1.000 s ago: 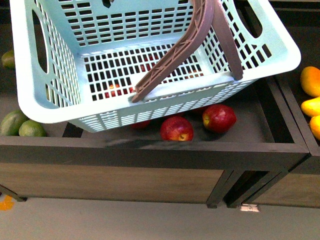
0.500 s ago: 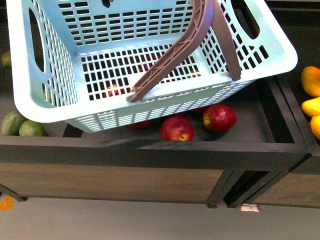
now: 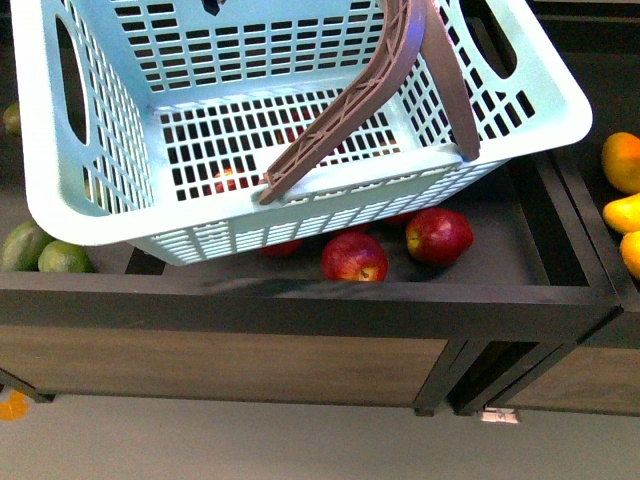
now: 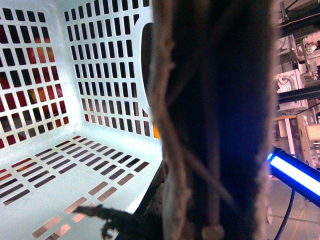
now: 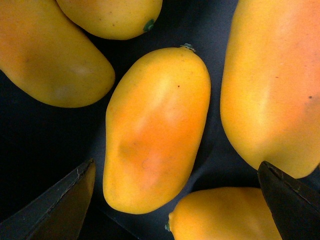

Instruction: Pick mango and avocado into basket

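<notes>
The pale mint-green basket (image 3: 100, 215) hangs tilted above a crate of red apples, filling the upper front view, and nothing lies in it. Its brown ribbed handle (image 3: 345, 120) slants across it. In the left wrist view that handle (image 4: 215, 120) fills the middle, close up, with the slotted basket floor (image 4: 75, 165) beside it. My left gripper is shut on the handle and hardly shows. My right gripper (image 5: 177, 205) hangs open over several yellow mangoes, with one mango (image 5: 157, 130) between its dark fingertips (image 5: 65, 200) and untouched. Two green avocados (image 3: 25, 245) lie at the far left.
Two red apples (image 3: 354, 258) (image 3: 438, 236) lie in the dark crate (image 3: 300, 300) under the basket, and more show through its slots. Mangoes (image 3: 622, 160) fill the neighbouring crate at the right edge. The crates' front rails stand above grey floor.
The basket has drifted slightly to the left in the front view. The apples and other fruit have not moved.
</notes>
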